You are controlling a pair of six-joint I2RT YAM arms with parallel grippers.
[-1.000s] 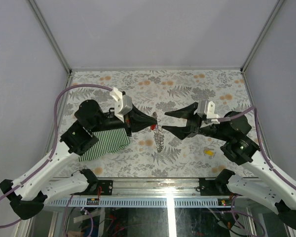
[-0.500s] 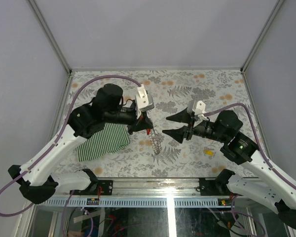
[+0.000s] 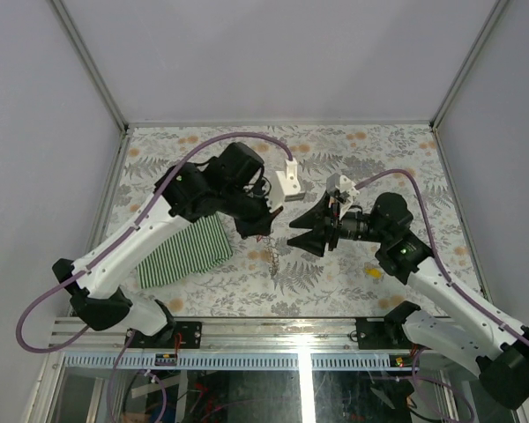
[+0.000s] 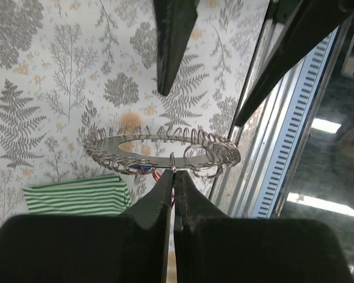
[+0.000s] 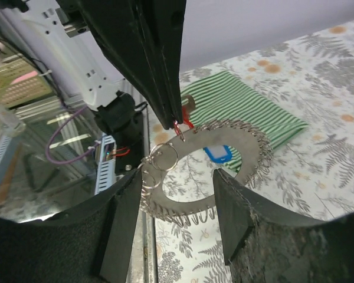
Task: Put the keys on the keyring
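The keyring [image 4: 165, 146] is a flat silvery ring edged with several small wire loops, and it hangs roughly upright above the table. My left gripper [image 4: 173, 177] is shut on one small loop at its rim. A red key [image 5: 183, 125] dangles at those fingertips and a blue key [image 5: 218, 154] hangs under the ring. My right gripper [image 5: 177, 200] is open, its fingertips still short of the ring. From above, the left gripper [image 3: 266, 227] and right gripper [image 3: 296, 231] face each other with a gap between. A yellow key [image 3: 372, 272] lies on the table.
A green striped cloth [image 3: 185, 251] lies flat under the left arm, also in the wrist views [image 4: 76, 194] [image 5: 248, 106]. The table's front rail [image 3: 300, 328] runs along its near edge. Grey walls enclose the leaf-patterned table [image 3: 370, 150].
The left arm has swung its elbow up and right and turned its wrist, still gripping the ring. The right gripper has rolled and moved left, closing in on the ring.
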